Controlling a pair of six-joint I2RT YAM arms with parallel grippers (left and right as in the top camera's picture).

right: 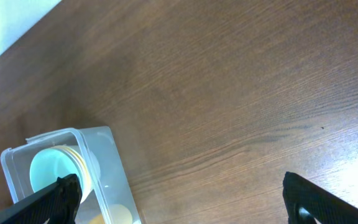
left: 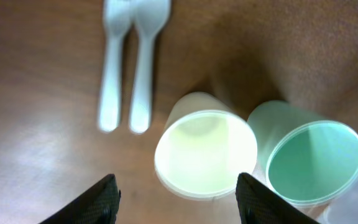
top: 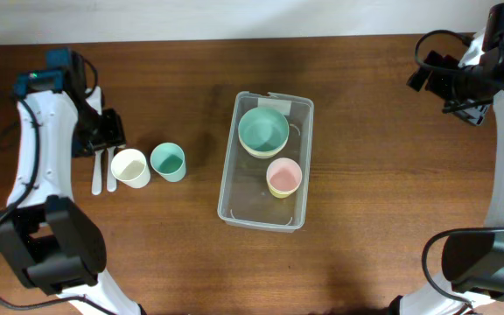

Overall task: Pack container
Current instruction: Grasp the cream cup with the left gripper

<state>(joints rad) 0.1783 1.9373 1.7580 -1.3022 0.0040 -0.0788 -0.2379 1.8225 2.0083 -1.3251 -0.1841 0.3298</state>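
One container (top: 256,203) holds stacked bowls (top: 262,129), one pink cup (top: 283,178) stacked on a yellow one; outside, cream cup (top: 130,166), teal cup (top: 168,161), two utensils (left: 143,68); left gripper (left: 178,196), right gripper (right: 182,196) gape empty

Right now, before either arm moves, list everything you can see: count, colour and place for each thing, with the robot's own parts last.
clear plastic rectangular tub: one, see-through, middle of the table
round stacked bowls: mint green on top, inside the tub, far end
pink cup: one, pink, stacked on a yellow one, inside the tub, nearer than the bowls
pale yellow cup: one, cream-yellow, left of the tub
green cup: one, mint green, between yellow cup and tub
white plastic utensils: two, white, side by side, left of the yellow cup
brown wooden table: one, brown, under everything
left claw: one, black, open, over the yellow cup
right claw: one, black, open, over bare table
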